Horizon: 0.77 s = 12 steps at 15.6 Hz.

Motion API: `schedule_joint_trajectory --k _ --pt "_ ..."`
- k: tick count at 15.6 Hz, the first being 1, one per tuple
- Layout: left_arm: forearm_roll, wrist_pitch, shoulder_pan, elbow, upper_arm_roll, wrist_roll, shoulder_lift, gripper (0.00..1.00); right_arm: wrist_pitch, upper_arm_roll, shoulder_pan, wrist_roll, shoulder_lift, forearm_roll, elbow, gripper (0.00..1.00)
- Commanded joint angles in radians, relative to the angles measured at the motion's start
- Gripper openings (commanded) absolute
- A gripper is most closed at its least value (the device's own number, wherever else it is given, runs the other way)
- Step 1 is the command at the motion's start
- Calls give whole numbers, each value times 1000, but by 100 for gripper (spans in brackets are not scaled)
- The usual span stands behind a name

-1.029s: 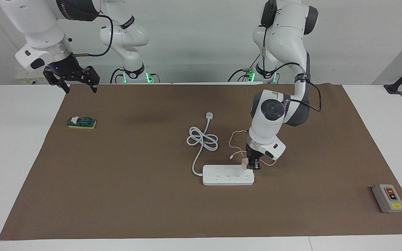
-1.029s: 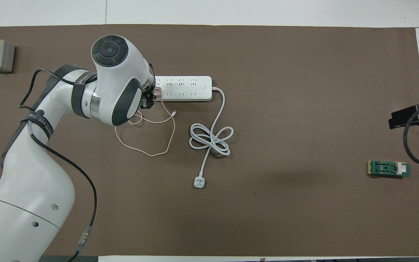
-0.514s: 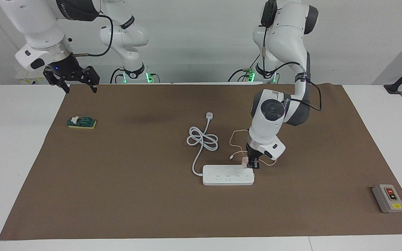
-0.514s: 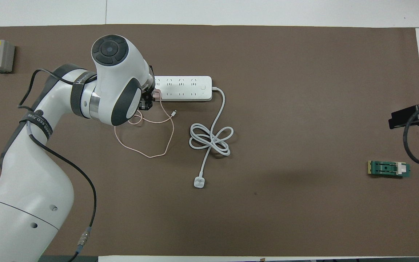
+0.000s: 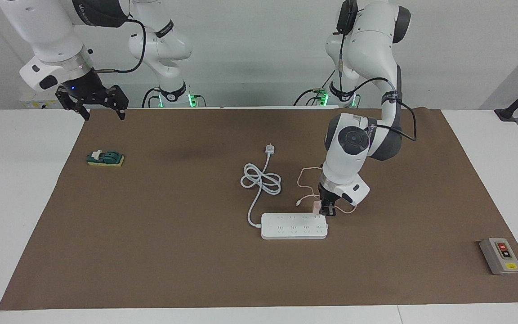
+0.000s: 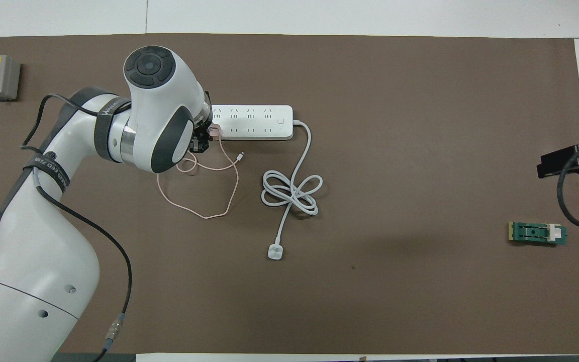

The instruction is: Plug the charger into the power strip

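Right claw [image 5: 101, 110]: waiting, fingers spread, empty, raised over its own end of the mat.
Green block [image 5: 105, 158]: alone at the right arm's end, wide bare mat around it.
White plug [image 5: 269, 149]: on the power strip's coiled cord, nearer the robots than the strip.
Left claw [image 5: 325, 210]: clamped on charger [image 5: 316, 207], over the power strip [image 5: 293, 226] edge nearest the robots; lifted slightly versus a second ago.
Pink cable [image 6: 204, 201]: loose loop beside the strip.
Grey switch box [image 5: 500, 255]: farthest out, left arm's end.
Tabletop [image 5: 11, 189]: white, brown mat [image 5: 173, 252] on it.
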Motion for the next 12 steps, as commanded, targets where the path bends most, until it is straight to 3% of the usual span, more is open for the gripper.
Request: schedule_joint_trajectory --k 1,8,12 --pt "-22 -45 2 18 8 21 -12 0 15 15 -18 -15 -21 -16 -27 100" --pt "-23 -26 -3 21 8 15 36 0 13 15 -19 -17 -21 -14 -26 100" --pt "-23 -28 -1 86 8 13 77 0 15 15 -19 -15 -21 -14 -26 100"
